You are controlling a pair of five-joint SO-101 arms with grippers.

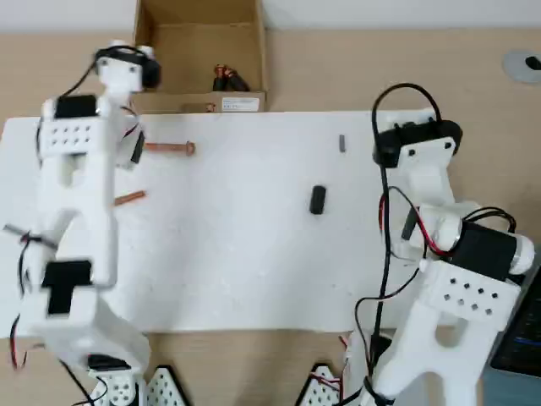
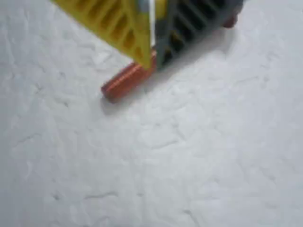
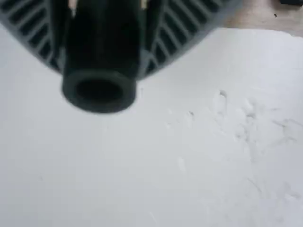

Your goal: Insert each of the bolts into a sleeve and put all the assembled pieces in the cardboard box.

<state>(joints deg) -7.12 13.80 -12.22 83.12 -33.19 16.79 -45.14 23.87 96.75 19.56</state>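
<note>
In the left wrist view my left gripper is shut just over a copper bolt that lies on the white mat, its yellow and grey fingers not holding the shank. From above, this gripper is at the left end of that bolt. A second bolt lies just below it. My right gripper is shut on a black sleeve, open end facing out, held above the mat. In the high view it hangs at the mat's right side. Another black sleeve lies mid-mat.
The cardboard box stands behind the mat's far edge and holds assembled pieces. A small grey part lies near the far edge. The white mat is bare toward the front.
</note>
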